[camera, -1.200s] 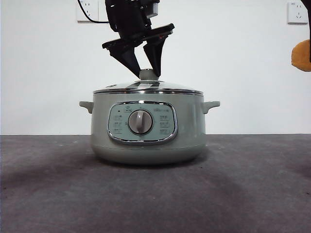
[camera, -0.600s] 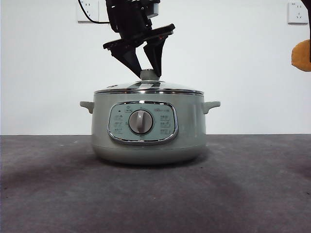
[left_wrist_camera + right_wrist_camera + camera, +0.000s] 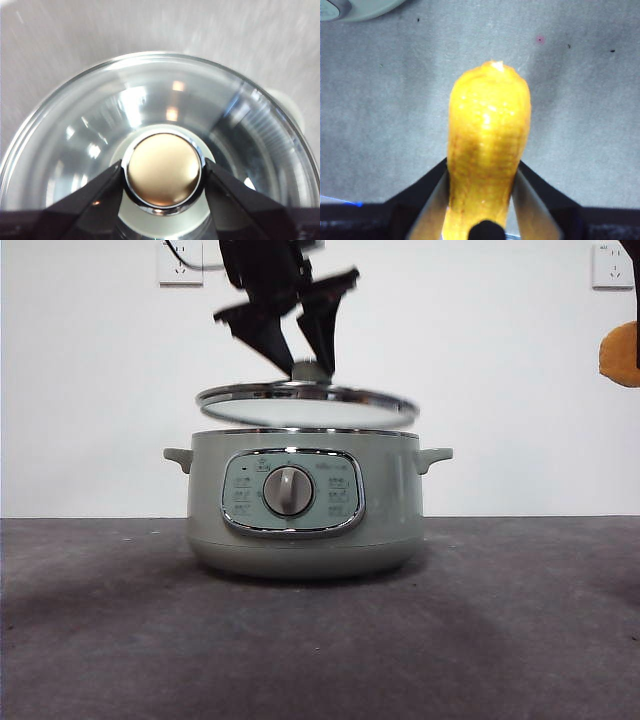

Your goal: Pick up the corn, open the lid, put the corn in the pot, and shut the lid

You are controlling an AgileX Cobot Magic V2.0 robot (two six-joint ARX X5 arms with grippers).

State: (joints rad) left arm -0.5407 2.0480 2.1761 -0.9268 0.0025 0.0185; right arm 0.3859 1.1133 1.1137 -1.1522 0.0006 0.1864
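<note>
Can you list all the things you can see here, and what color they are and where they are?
pot: one, pale sage green with a grey dial in a chrome frame, standing on the table, open on top.
lid: one, clear glass with a shiny metal rim and a pale knob, lifted above the pot, a little tilted.
corn: one, yellow-orange, held in the air off to one side of the pot.
table: one, dark grey, under the pot.
wall sockets: two, white, high on the white wall behind.
left claw: black, shut on the lid's knob, right above the pot.
right claw: black, shut on the corn, away from the pot.
</note>
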